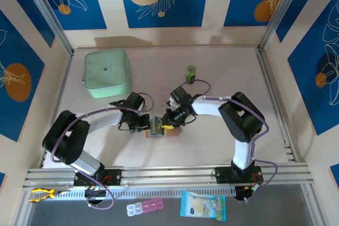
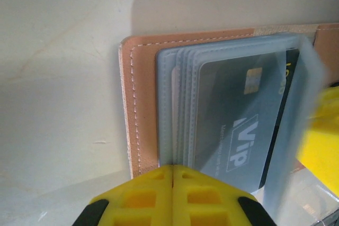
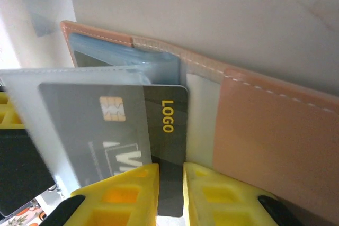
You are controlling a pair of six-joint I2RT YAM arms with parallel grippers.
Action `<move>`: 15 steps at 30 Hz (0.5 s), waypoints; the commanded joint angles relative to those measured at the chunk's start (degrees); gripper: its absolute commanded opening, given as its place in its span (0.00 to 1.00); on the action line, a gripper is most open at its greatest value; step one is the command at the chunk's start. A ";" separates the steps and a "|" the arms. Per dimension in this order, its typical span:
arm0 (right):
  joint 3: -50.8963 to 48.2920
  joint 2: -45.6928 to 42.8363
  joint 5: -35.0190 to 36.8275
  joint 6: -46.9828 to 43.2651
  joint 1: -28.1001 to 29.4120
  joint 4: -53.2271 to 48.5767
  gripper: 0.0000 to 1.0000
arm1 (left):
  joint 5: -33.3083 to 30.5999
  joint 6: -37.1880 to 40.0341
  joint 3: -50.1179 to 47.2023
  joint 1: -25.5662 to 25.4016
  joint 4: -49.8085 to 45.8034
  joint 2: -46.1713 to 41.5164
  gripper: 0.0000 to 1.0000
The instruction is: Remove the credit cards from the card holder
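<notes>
The tan card holder (image 1: 159, 129) lies spread open on the table between my two grippers, its clear sleeves fanned out (image 2: 177, 104). A dark credit card (image 3: 167, 130) with a chip and yellow "LOGO" lettering sticks partly out of the top sleeve. My right gripper (image 3: 170, 170) is part open at that card's free end, its fingers either side of the card's edge. The same card (image 2: 238, 125) lies under the clear sleeve in the left wrist view. My left gripper (image 2: 173, 175) is shut, its tips at the near edge of the sleeves and hiding that edge. The tan cover (image 3: 275, 141) lies flat to the right.
A mint-green zip case (image 1: 107, 72) lies at the back left. A small green object (image 1: 191, 71) stands behind the right arm. Below the rail are a blue snack packet (image 1: 203, 205), a pill box (image 1: 144, 206) and a yellow tool (image 1: 41, 194).
</notes>
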 commanded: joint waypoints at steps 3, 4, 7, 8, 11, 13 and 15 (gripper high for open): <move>0.14 -3.87 1.06 -1.52 -0.31 -1.83 0.21 | -2.95 0.81 2.16 -0.37 -4.62 -2.52 0.00; 0.06 -4.18 1.19 -1.59 -0.33 -1.97 0.21 | -3.09 0.83 2.58 -0.35 -4.96 -2.94 0.00; -0.12 -4.68 1.03 -1.61 -0.38 -2.02 0.21 | -2.85 0.63 3.44 -0.40 -5.10 -3.45 0.00; -0.16 -4.75 0.94 -1.60 -0.37 -1.98 0.21 | -2.42 0.50 3.67 -0.41 -4.90 -3.45 0.00; -0.60 -4.73 0.08 -1.53 -0.41 -1.44 0.23 | -0.76 0.13 4.02 -0.82 -3.19 -2.93 0.00; -0.97 -4.70 -0.54 -1.27 -0.46 -0.83 0.24 | -0.16 -0.29 4.46 -1.62 -2.17 -1.76 0.00; -1.38 -4.56 -0.95 -0.85 -0.54 -0.14 0.24 | 0.00 -0.36 5.07 -2.32 -2.15 -0.23 0.00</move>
